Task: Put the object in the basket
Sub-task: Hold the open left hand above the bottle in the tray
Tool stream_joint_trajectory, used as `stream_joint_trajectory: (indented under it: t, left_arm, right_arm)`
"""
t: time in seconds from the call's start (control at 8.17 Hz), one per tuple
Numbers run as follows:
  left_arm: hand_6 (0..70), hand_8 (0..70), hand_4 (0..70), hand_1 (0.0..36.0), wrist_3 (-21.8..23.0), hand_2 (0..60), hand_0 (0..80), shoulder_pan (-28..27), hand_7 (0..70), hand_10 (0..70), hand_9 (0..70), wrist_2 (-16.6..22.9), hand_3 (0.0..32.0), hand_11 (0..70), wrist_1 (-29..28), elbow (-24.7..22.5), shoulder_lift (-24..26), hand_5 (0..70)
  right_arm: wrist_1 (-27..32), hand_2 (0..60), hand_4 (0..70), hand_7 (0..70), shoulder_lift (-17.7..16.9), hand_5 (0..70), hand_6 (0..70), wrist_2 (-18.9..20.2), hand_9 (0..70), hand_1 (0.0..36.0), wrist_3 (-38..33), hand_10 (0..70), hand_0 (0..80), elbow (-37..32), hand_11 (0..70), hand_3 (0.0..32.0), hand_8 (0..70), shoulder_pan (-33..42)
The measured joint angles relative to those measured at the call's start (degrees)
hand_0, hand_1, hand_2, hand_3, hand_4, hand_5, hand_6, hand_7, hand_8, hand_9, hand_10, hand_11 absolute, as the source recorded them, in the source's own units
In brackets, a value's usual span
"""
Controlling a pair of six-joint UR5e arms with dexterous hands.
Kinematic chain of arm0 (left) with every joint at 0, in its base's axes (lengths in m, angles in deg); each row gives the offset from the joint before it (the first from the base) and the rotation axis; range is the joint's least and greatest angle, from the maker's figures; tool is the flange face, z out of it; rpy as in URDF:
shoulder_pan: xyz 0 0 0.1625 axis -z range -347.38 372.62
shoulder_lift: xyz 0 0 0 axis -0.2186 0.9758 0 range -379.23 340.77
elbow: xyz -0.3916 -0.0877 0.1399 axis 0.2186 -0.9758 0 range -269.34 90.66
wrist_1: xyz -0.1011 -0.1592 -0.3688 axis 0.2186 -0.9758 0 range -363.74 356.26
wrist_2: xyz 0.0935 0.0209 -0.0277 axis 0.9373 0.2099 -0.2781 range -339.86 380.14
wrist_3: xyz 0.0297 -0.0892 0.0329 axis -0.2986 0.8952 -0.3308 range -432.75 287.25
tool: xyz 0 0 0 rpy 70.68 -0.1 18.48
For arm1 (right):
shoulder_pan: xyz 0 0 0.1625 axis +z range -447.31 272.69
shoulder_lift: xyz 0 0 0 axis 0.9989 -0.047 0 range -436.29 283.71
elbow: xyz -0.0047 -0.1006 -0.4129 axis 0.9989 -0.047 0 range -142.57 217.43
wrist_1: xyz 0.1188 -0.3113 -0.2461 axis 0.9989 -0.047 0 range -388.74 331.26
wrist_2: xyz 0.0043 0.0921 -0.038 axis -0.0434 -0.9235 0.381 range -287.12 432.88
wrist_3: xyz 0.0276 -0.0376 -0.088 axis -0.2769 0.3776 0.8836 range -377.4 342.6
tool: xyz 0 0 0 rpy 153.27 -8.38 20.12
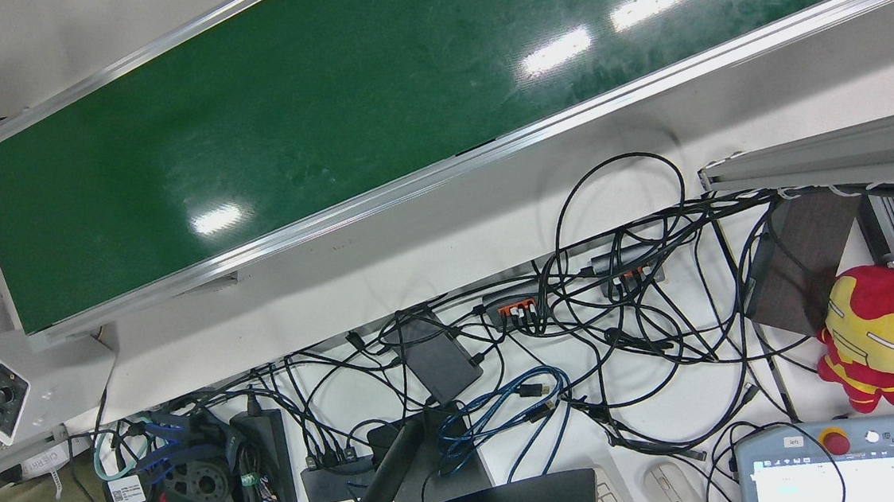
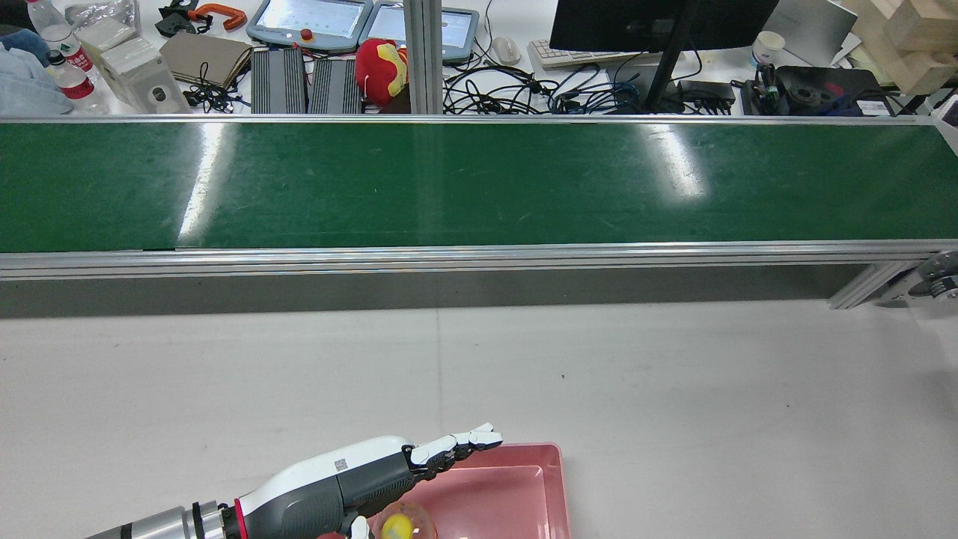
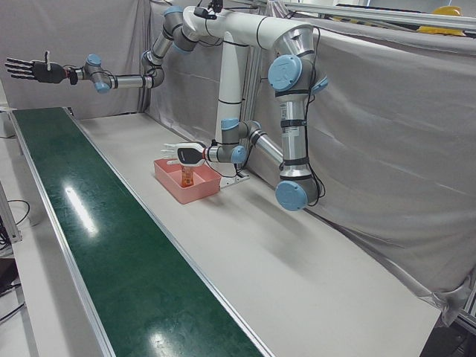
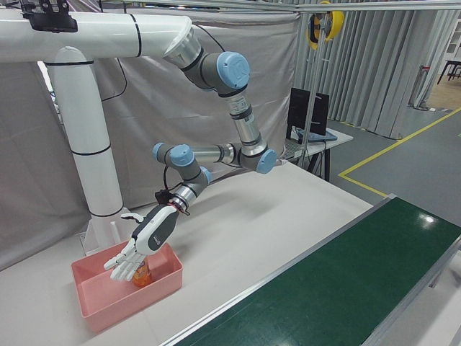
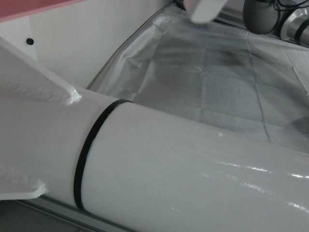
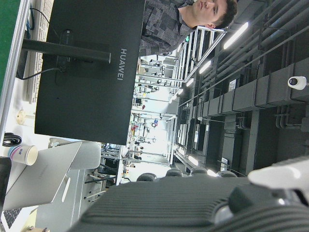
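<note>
Over the pink basket (image 4: 108,297), left hand (image 4: 137,249) hovers, fingers (image 2: 468,440) spread, empty; orange object (image 4: 141,274) stands upright directly beneath. Right hand (image 3: 31,70) raised, fingers apart, far off.

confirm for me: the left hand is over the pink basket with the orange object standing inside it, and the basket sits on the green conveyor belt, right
Not quite. The pink basket sits on the white table, apart from the green conveyor belt, as the right-front view shows. The rest holds: the left hand is over the basket, fingers spread, with the orange object standing inside it.
</note>
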Motion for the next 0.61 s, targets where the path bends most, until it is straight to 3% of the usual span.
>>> stream_joint_trajectory:
  t: [0.37, 0.61]
  left_arm:
    - [0.0, 1.3, 0.0, 8.2, 4.5, 0.0, 80.0, 6.0, 0.0, 0.0, 0.1, 0.6, 6.2, 0.9, 0.2, -1.5, -0.3, 13.2]
    - [0.0, 2.0, 0.4, 9.2, 8.9, 0.0, 80.0, 15.5, 0.0, 0.0, 1.3, 4.0, 4.4, 1.7, 0.3, -3.6, -0.6, 14.2]
  right_arm:
    - [0.0, 0.0, 0.0, 0.0, 0.0, 0.0, 0.0, 0.0, 0.0, 0.0, 0.0, 0.0, 0.0, 0.0, 0.0, 0.0, 0.0, 0.0]
    - [0.0, 0.0, 0.0, 0.0, 0.0, 0.0, 0.0, 0.0, 0.0, 0.0, 0.0, 0.0, 0.0, 0.0, 0.0, 0.0, 0.0, 0.0]
